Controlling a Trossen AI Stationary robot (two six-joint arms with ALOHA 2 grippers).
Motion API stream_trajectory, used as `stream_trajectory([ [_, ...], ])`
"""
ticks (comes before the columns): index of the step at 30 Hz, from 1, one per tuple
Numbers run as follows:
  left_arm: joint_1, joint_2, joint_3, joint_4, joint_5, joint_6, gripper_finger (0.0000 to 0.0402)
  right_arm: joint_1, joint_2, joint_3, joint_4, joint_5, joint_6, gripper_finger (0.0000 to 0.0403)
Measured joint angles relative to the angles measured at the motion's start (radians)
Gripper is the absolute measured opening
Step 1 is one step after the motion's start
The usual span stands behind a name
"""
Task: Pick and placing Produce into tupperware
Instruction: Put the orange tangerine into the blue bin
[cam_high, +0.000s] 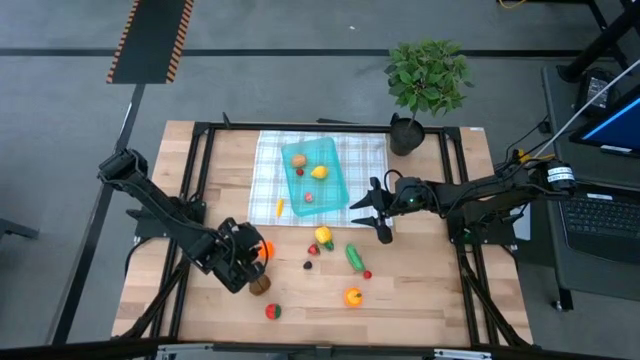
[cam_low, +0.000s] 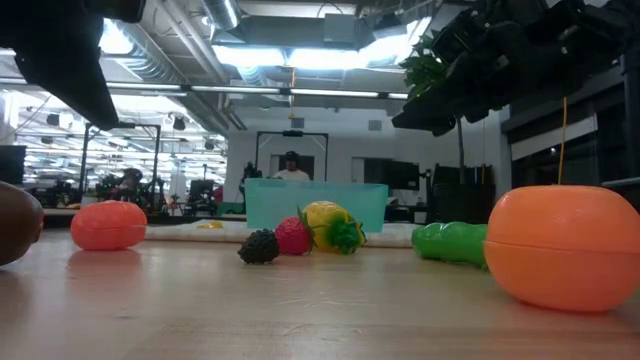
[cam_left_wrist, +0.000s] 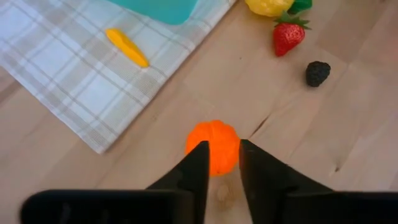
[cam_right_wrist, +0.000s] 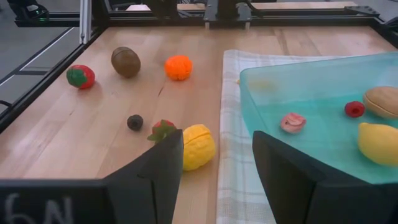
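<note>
- Left gripper (cam_high: 262, 252) hangs well above the table's left front part, its two dark fingers (cam_left_wrist: 196, 171) a narrow gap apart above a small orange fruit (cam_left_wrist: 213, 145); the fruit rests on the wood and shows between the fingertips, which do not touch it.
- Brown kiwi (cam_high: 261, 285) lies just in front of that gripper, with a red-and-green berry (cam_high: 272, 311) nearer the front edge.
- Carrot (cam_left_wrist: 127, 47) lies on the white-green checked cloth (cam_high: 268, 170), beside the container's left side.
- Tupperware (cam_high: 335, 152), teal and translucent, stands on the cloth at the table's back middle; inside it are a brown piece (cam_high: 298, 159), a small red berry (cam_high: 299, 172), a yellow lemon (cam_high: 319, 172) and a pinkish piece (cam_high: 308, 197).
- Loose produce on the wood in front of the cloth: a yellow fruit with green leaves (cam_high: 323, 236), a strawberry (cam_left_wrist: 287, 35), a dark blackberry (cam_left_wrist: 318, 73), a green cucumber (cam_high: 353, 257), a small red berry (cam_high: 367, 274) and an orange (cam_high: 352, 296).
- Right gripper (cam_high: 374, 212) hovers by the tupperware's right front corner, fingers (cam_right_wrist: 281, 168) well apart and holding nothing.
- Potted plant (cam_high: 425, 82) stands at the back right corner of the table.
</note>
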Motion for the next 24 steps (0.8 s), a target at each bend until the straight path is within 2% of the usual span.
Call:
stream_trajectory([
  [8,0.004,0.000,0.000,0.001,-0.007,0.022,0.0213,0.000,0.000,0.000,0.000,0.000,0.000,0.0195],
  [11,0.004,0.000,0.000,0.017,0.039,0.045,0.0248,0.000,0.000,0.000,0.000,0.000,0.000,0.0195],
  [15,0.004,0.000,0.000,0.028,0.054,0.055,0.0263,0.000,0.000,0.000,0.000,0.000,0.000,0.0195],
  [24,0.004,0.000,0.000,0.030,0.055,0.060,0.0261,0.000,0.000,0.000,0.000,0.000,-0.002,0.0195],
])
